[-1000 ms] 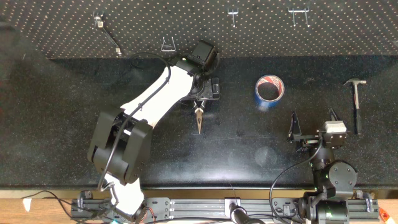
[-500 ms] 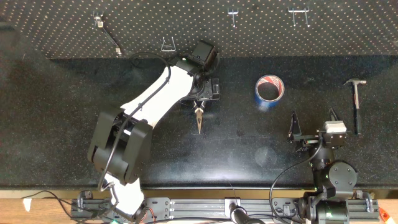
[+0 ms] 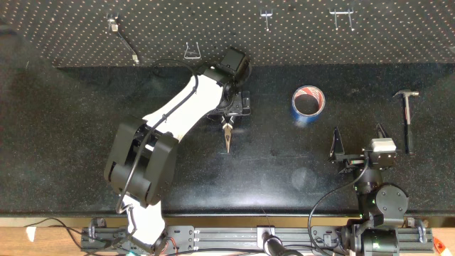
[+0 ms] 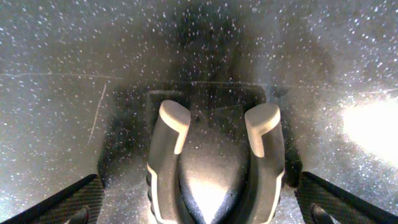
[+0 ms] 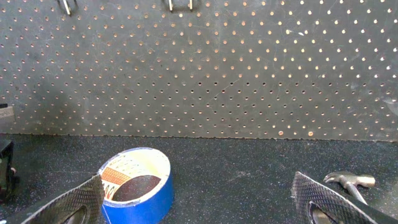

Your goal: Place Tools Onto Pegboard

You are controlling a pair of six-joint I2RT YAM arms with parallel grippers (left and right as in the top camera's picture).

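Left gripper (image 4: 200, 178) is down over the pliers (image 3: 227, 135), which lie flat near the middle of the table (image 3: 85, 99), a bit toward its back edge, nose pointing to the front edge. In the left wrist view we see its fingers (image 4: 68, 202) spread wide, one on each side of the two pliers handles and apart from them. Nothing is pinched yet.

Right gripper (image 5: 198, 179) sits low near the front right corner of the table, fingers spread, holding nothing. It faces the pegboard (image 3: 298, 39).

The tape roll (image 3: 308, 103) stands on the table right of the middle, near the back edge. The hammer (image 3: 407, 121) lies flat close to the right edge, head toward the pegboard.

On the pegboard, the wire hook (image 3: 192, 50) just behind the left gripper is bare, and so are the two hooks (image 3: 266, 16) further right. A slim dark item (image 3: 125, 41) hangs near the left end. We cannot tell what it is.

As we judge it, the task is at an early stage. Pliers, tape and hammer are all on the table and none of the three is hung. The step in hand looks like the grasp on the pliers: close, lift, carry to a hook. After that the tape and the hammer are left, both on the right arm's side.
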